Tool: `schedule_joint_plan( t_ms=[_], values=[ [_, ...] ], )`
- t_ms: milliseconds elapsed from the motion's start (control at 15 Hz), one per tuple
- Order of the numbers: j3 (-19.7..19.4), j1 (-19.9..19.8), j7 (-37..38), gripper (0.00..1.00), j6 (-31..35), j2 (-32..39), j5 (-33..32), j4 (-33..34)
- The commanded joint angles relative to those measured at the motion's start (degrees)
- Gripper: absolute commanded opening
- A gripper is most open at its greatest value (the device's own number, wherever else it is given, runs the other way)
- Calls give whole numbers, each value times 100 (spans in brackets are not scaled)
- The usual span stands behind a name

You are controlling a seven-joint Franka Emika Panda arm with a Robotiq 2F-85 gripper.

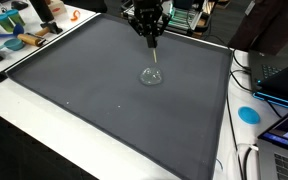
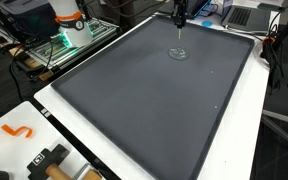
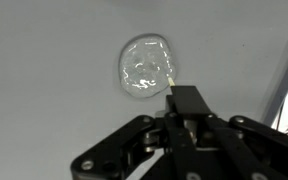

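The gripper point(image 3: 187, 104) is pinching a thin stick point(image 3: 170, 78), its fingers closed tight on it. The clear puddle point(image 3: 144, 70) is lying on the gray mat point(image 1: 74, 90) just ahead of the fingers, with the stick's tip in the air above the puddle.

1. In an exterior view we look down from high up and fairly far off, across the dark grey mat point(image 1: 84, 110). The gripper point(image 1: 154, 42) is at the upper centre of the frame.
2. In an exterior view we stand farther off, near a mat point(image 2: 134, 110) corner, looking along its length. The gripper point(image 2: 179, 22) is tiny at the top edge.
3. Our wrist view looks straight down from very near, with the gripper point(image 3: 174, 95) entering from the bottom.
4. All three views share the clear puddle point(image 1: 151, 76) point(image 2: 178, 53) point(image 3: 144, 68) and the mat around it.
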Motion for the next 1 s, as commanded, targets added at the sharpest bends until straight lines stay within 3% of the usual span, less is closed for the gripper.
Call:
schedule_joint_plan(
  t_ms=[0, 400, 933],
  values=[
    [-47, 161, 757, 3, -628, 7, -772, 345],
    [-2, 353, 1388, 3, -1647, 27, -1503, 999],
    [52, 523, 1653, 3, -2419, 35, -1879, 1658]
  ],
)
